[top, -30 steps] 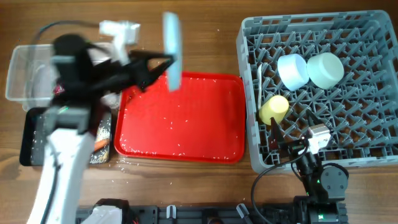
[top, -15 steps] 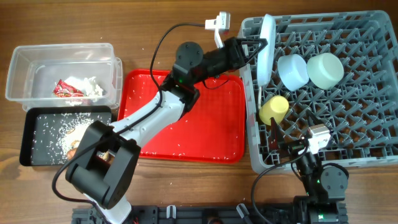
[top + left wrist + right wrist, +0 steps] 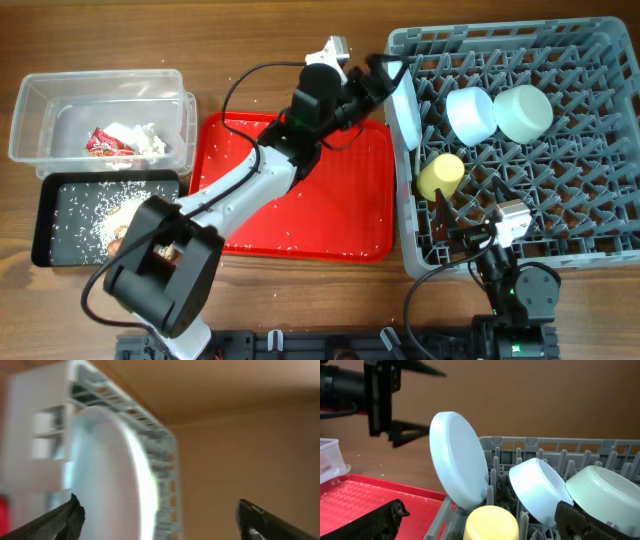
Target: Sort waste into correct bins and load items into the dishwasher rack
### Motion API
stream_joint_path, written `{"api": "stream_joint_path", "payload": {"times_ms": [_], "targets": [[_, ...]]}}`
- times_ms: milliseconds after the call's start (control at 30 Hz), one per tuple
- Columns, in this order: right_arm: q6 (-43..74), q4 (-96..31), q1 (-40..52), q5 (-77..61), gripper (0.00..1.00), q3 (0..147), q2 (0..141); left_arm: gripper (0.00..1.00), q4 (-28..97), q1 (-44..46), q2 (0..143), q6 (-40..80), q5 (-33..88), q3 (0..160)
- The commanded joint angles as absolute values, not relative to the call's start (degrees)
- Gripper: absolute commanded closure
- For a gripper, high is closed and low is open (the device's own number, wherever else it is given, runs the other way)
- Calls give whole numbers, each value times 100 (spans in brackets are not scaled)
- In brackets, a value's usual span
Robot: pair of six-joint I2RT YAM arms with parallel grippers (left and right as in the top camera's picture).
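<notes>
Left gripper hovering, jaws apart, gripping nothing. Light-blue plate leaning on edge in dishwasher rack, just ahead of fingertips. Risk: finger clipping rim, plate toppling toward red tray.

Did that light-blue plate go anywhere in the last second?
Yes. The light-blue plate moved right, from above the red tray into the dishwasher rack's left edge.

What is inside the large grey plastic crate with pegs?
A round light-blue plate on edge, a light-blue bowl, a pale green bowl and a small yellow cup. The bowls' insides are hidden.
</notes>
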State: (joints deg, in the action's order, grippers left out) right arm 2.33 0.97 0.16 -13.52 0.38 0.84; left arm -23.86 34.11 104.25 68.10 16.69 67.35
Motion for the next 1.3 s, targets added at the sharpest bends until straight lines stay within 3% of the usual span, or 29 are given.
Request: {"api": "stream_joint_path", "payload": {"times_ms": [0,200,467,667,967,1033,1133,1267], "targets": [[298,126,-8,-1428,0,30,43,1,-1293,3218,9537,5437,1125,6753],[301,126,-8,-1426,0,30,43,1,3057,2053,7113,3986,757,6753],[298,126,-8,-1426,0,30,43,0,4359,2023,6031,3470,738,6753],[301,128,-8,-1426,0,30,43,0,4442,2023,5874,3433,-117,6753],[303,126,-8,-1426,0,30,43,0,4362,1968,5127,1782,-1015,6735],[301,126,-8,-1426,0,30,43,0,3913,1710,4845,1273,-786,6519],[301,126,-8,-1428,0,30,43,0,3223,1035,4226,510,587,5867],[303,126,-8,-1428,0,30,43,0,2425,200,2969,429,1256,4381]]}}
